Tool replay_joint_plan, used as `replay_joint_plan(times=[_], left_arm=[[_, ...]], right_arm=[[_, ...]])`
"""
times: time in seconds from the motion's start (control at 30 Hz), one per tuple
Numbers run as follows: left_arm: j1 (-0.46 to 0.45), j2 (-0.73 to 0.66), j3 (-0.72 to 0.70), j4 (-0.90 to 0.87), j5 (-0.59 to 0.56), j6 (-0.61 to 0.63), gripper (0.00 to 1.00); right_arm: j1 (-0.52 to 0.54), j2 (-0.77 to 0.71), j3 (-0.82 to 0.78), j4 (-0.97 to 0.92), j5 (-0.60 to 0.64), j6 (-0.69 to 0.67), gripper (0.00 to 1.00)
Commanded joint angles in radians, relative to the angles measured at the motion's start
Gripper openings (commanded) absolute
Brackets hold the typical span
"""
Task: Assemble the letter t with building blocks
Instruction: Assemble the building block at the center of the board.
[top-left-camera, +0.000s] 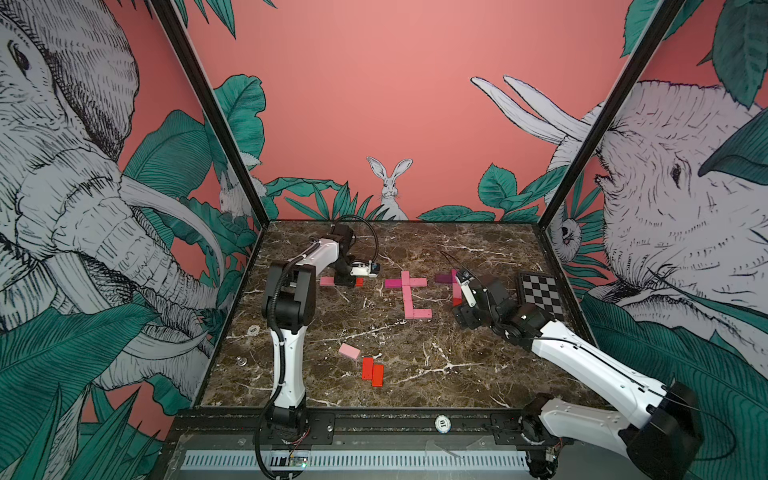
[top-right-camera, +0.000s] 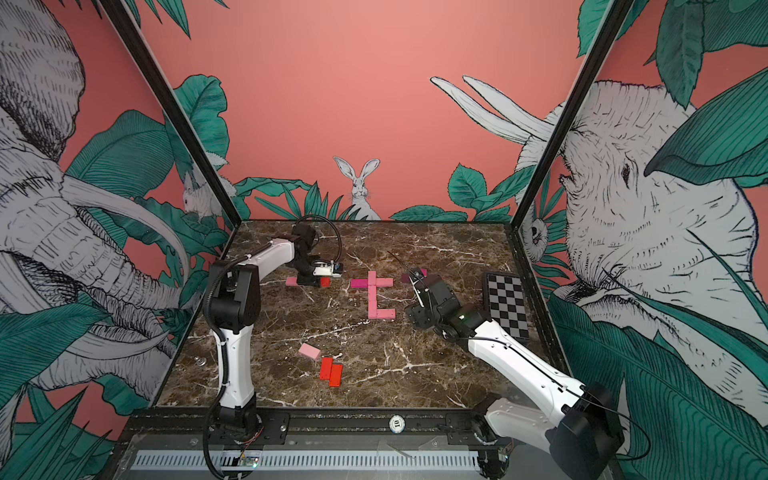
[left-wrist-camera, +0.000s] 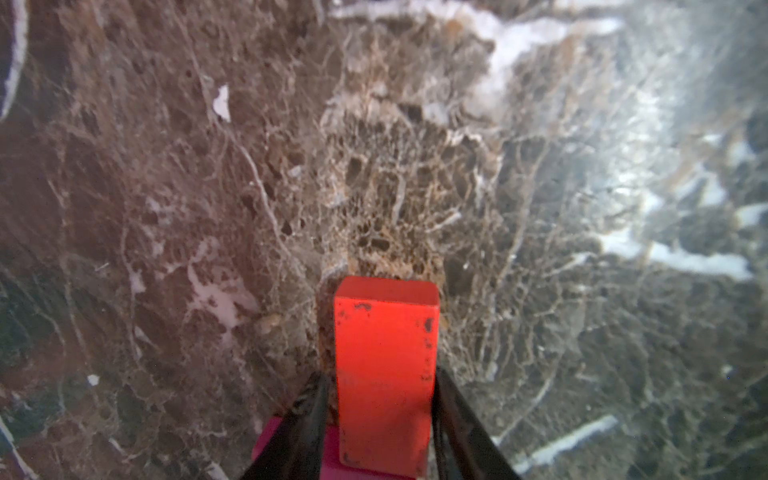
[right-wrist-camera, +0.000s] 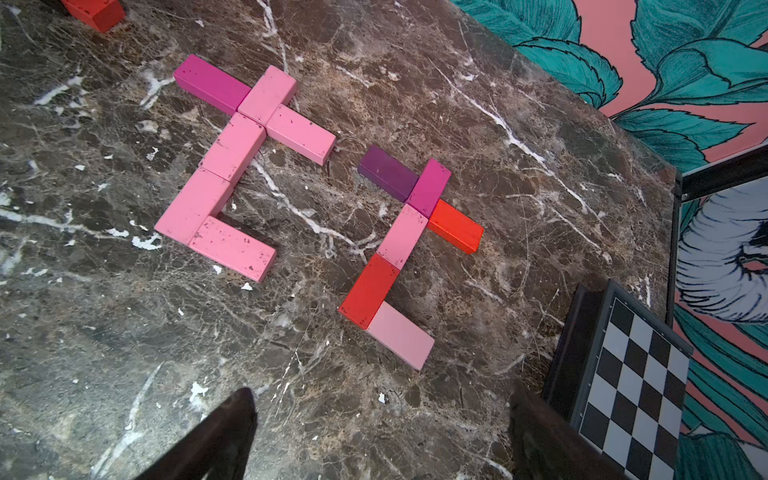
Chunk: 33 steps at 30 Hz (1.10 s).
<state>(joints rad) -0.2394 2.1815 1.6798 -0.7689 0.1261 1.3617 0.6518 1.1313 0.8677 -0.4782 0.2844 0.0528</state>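
Observation:
A t of pink building blocks with one magenta arm (top-left-camera: 409, 295) (right-wrist-camera: 232, 166) lies mid-table. To its right is a second t in purple, magenta, pink and red (right-wrist-camera: 399, 245), mostly hidden behind my right arm in both top views. At the back left, my left gripper (top-left-camera: 354, 282) (left-wrist-camera: 382, 382) is down at the table, shut on a red block (left-wrist-camera: 386, 365) by its long sides. That block's near end meets a magenta block (top-left-camera: 327, 281). My right gripper (right-wrist-camera: 382, 399) (top-left-camera: 461, 286) hovers open over bare marble in front of the second t, holding nothing.
One pale pink block (top-left-camera: 349, 351) and two red blocks side by side (top-left-camera: 372, 371) lie loose near the front. A black-and-white checkerboard plate (top-left-camera: 542, 291) (right-wrist-camera: 636, 395) sits by the right wall. Printed walls enclose three sides of the table.

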Motion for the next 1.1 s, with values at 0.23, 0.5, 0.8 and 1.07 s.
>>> replay_joint_plan(times=[0.23,0.5,0.8,1.07], left_arm=[[0.003,0.020,-0.042,-0.007,-0.039,0.017,0.43],[0.003,0.013,-0.054,0.002,-0.042,0.020,0.46],[0.002,-0.016,-0.053,-0.026,0.027,0.011,0.58],[0.004,-0.089,-0.048,-0.037,0.134,-0.030,0.65]], right_arm=[[-0.004,-0.017,-0.019,0.021,0.013,0.008,0.93],[-0.004,-0.018,-0.021,0.021,0.013,0.009,0.93],[-0.004,-0.016,-0.022,0.025,0.009,0.008,0.93],[-0.004,-0.016,-0.026,0.033,0.004,0.006,0.93]])
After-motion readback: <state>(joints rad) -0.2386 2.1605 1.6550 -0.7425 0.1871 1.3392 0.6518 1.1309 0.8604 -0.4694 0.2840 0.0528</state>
